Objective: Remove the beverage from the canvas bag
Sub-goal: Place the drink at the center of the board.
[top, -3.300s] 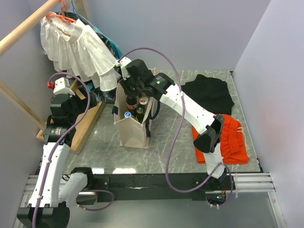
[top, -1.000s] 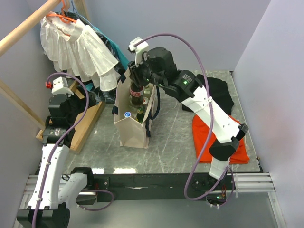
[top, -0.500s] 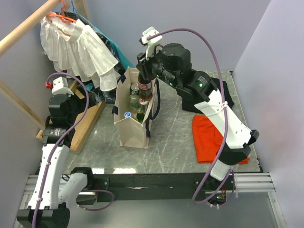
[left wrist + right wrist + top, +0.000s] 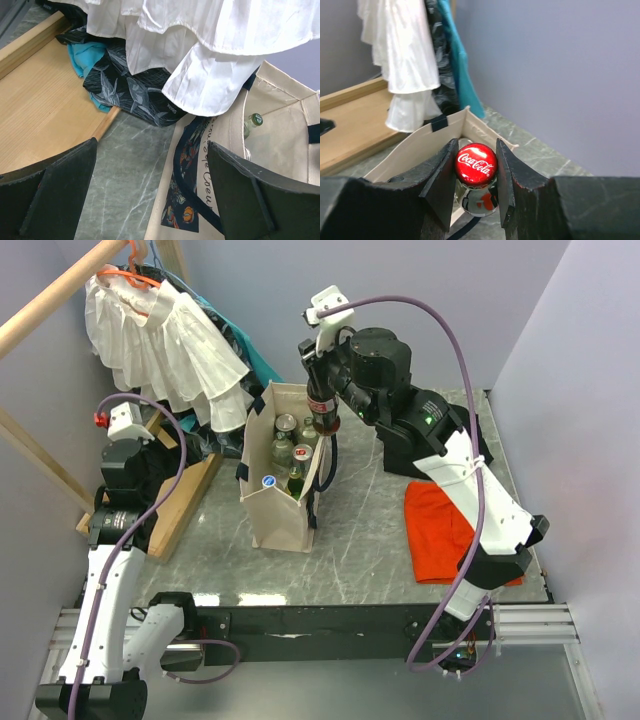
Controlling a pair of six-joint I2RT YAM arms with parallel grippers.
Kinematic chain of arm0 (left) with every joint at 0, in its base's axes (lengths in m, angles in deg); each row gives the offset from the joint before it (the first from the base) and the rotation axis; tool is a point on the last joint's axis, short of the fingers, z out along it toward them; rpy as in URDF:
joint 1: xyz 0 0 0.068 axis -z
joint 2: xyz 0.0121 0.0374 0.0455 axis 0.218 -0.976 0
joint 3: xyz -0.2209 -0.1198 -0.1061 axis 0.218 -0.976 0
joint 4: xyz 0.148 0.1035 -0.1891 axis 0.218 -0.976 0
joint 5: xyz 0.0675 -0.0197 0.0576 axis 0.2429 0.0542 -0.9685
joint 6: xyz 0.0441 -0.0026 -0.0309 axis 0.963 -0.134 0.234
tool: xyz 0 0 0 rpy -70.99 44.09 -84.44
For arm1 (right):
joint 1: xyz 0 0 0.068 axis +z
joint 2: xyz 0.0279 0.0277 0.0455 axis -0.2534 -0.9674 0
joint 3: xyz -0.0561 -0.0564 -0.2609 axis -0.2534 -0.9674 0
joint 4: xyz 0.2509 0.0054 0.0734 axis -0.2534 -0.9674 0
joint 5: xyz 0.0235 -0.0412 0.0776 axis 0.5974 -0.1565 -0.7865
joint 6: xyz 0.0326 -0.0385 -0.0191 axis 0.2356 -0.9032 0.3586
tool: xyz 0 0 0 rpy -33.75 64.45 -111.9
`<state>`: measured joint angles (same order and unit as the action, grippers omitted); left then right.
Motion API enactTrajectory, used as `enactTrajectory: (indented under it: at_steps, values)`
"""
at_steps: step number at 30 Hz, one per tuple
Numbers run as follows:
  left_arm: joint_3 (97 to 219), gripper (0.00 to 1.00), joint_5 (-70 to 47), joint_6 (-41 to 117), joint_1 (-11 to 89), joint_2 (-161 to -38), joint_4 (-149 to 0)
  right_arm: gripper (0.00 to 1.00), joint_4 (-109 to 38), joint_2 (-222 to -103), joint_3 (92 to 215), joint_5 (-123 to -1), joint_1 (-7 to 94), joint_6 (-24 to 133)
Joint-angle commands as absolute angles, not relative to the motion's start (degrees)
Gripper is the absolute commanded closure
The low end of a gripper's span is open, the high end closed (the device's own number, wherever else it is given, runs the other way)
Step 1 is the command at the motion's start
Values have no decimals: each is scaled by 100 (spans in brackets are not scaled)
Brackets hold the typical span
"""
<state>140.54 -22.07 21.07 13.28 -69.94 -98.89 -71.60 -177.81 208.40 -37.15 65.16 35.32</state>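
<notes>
The left gripper (image 4: 150,150) hangs with its jaws wide apart, just beside the canvas bag (image 4: 275,515). Several bottles (image 4: 285,452) stand inside the bag. Over its far right rim, the right gripper (image 4: 476,152) is clamped on the neck of the cola bottle (image 4: 476,165) (red cap up), held upright, higher than the others.

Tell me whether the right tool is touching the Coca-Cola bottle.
Touching. In the right wrist view, both fingers of the right tool press against the Coca-Cola bottle at its red cap, with no gap on either side.
</notes>
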Motion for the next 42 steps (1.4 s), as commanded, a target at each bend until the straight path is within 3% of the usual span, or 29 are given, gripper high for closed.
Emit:
enactTrajectory:
  at_steps: [1, 22, 35, 42]
  values:
    - [14157, 4, -2054, 1995, 1321, -6914, -9694, 100, -5809, -17163, 21067, -3121, 6486, 3217]
    - [13919, 4, -1772, 1863, 1321, -7011, -9368, 100, -5300, -16574, 19107, -3973, 4369, 4394]
    - [13375, 4, -1790, 1661, 1321, -6599, -9097, 100, -4799, -17005, 18395, -4632, 3753, 4737]
    - [12978, 4, -1851, 1730, 1329, -6298, -8875, 100, -4878, -17664, 18657, -4606, 3648, 4737]
